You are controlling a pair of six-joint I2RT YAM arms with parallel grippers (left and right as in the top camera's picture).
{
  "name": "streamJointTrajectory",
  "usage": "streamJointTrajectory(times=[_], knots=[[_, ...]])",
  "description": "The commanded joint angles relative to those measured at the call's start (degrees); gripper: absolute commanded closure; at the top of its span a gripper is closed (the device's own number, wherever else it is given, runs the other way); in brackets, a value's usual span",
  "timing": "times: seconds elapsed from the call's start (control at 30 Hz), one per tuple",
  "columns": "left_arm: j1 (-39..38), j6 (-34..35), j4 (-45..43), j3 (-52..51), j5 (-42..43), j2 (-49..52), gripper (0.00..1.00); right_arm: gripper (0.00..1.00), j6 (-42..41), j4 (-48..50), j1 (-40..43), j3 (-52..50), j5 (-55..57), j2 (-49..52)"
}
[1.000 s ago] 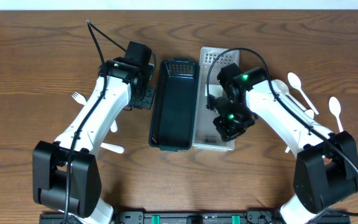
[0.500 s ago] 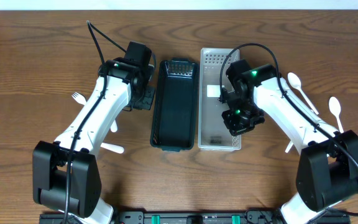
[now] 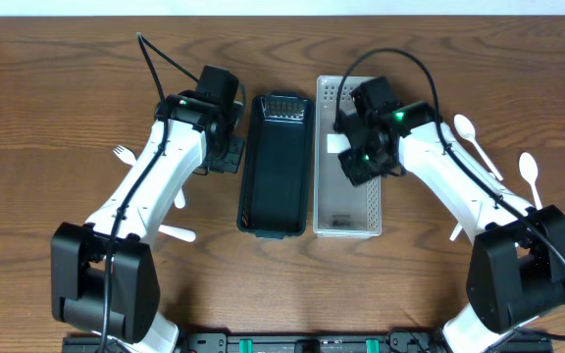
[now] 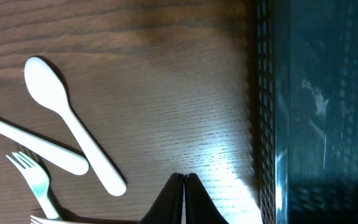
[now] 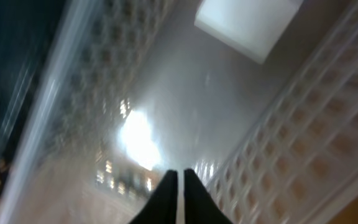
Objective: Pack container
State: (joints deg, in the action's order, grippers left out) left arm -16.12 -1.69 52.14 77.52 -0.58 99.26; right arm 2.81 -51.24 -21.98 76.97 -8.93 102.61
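Since a second ago the right tool (image 5: 179, 185) has gone from the near half of the white basket (image 3: 347, 214) to its far half. The basket itself, which lay a little skew, is now straight and parallel to the dark basket (image 3: 275, 162), just beside it. The left arm has not changed its place.

The right tool hangs over the white basket, about level with its rim, near a white card (image 5: 248, 25) at the far end. Its fingers are almost together, with only a thin slit between them, and they hold nothing. The left tool (image 4: 183, 186) is closed and empty. It is over the bare table (image 4: 166, 81), between the left wall of the dark basket and the white spoons (image 4: 48, 87) and fork (image 4: 30, 171).

I judge that both baskets are light, thin, perforated plastic. They seem stiff enough to keep their shape, but a wall may bend when pinched, and the whole thing probably slides easily on the wood. The best place to take one is the upper rim of a long wall, with one finger inside and one outside. The cutlery also looks light and smooth and it lies flat, so a grip across the handle seems safer than one on the bowl. Two more spoons (image 3: 465, 125) lie on the table to the right of the white basket, apart from the right tool.
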Motion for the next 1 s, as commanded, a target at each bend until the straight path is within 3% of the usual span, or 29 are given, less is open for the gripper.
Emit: streamJointTrajectory(times=[0.0,0.03,0.1,0.13,0.17,0.2,0.27,0.3,0.4,0.57,0.67,0.97], knots=[[1.75,0.24,0.42,2.03,-0.11,-4.55,0.93,0.8,-1.92,1.81,1.36,7.39,0.57,-0.63],[2.34,0.24,0.92,2.03,-0.11,-5.86,0.85,0.71,-1.88,1.66,2.05,10.29,0.7,-0.66],[3.65,0.24,2.14,2.03,-0.09,-8.17,0.67,0.39,-1.92,0.37,3.82,16.31,2.27,-0.72],[4.35,0.26,2.95,2.03,-0.09,-9.27,0.62,0.35,-1.95,-0.63,4.83,19.1,3.52,-0.72],[5.18,0.26,3.98,2.03,-0.09,-10.56,0.56,0.22,-3.19,-2.25,6.38,22.73,5.62,-0.72],[5.92,0.28,4.81,2.03,-0.09,-11.65,0.48,0.01,-5.27,-3.63,7.74,25.18,7.63,-0.72],[7.72,0.28,6.84,2.03,-0.07,-14.16,0.11,0.01,-9.75,-8.04,11.63,30.29,11.56,-0.72],[8.5,0.28,7.69,2.03,-0.07,-15.17,0.0,0.01,-10.43,-9.86,13.4,31.71,12.17,-0.72],[11.56,0.63,10.29,2.03,-0.04,-18.29,0.02,0.01,-9.09,-15.06,19.87,33.48,12.15,-0.72],[17.79,5.49,10.95,2.01,2.78,-21.59,0.02,0.01,7.3,-23.43,29.77,33.44,10.36,1.27],[19.47,5.49,9.99,2.01,4.5,-21.66,0.02,0.01,15.82,-25.83,31.93,33.42,11.1,4.15],[19.58,5.44,9.29,1.97,4.46,-21.4,0.02,0.01,26.05,-28.46,32.41,33.42,11.96,18.18]])
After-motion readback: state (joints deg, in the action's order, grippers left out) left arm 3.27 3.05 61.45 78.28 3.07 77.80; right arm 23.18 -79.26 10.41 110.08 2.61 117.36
